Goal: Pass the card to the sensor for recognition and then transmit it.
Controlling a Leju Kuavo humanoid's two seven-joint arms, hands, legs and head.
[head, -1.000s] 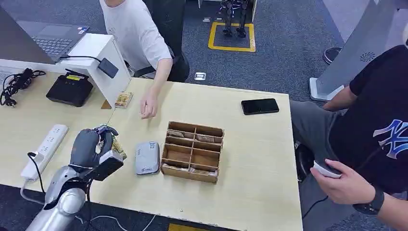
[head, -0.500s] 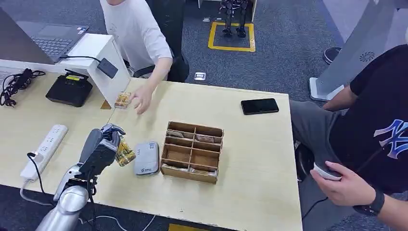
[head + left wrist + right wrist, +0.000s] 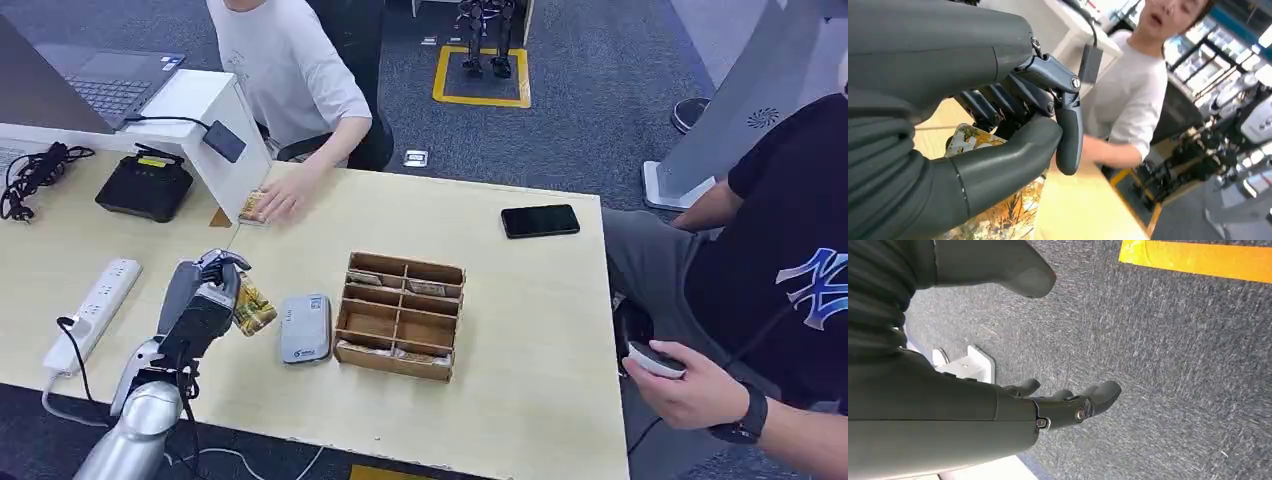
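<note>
Near the tabletop's [image 3: 520, 380] front left edge, the left robot hand [image 3: 205, 300] is gripping a yellow patterned card [image 3: 254, 311] between thumb and fingers, holding it just left of the grey card sensor [image 3: 306, 327]; compared with half a second ago, the card is sitting slightly higher and closer to the hand. Beside the sensor, a wooden compartment box [image 3: 401, 314] is standing. Across the tabletop, a person's hand [image 3: 283, 200] is now resting over another card [image 3: 250, 207] by the white stand. Down over the carpet, the right robot hand [image 3: 1068, 402] is hanging with fingers spread, holding nothing.
</note>
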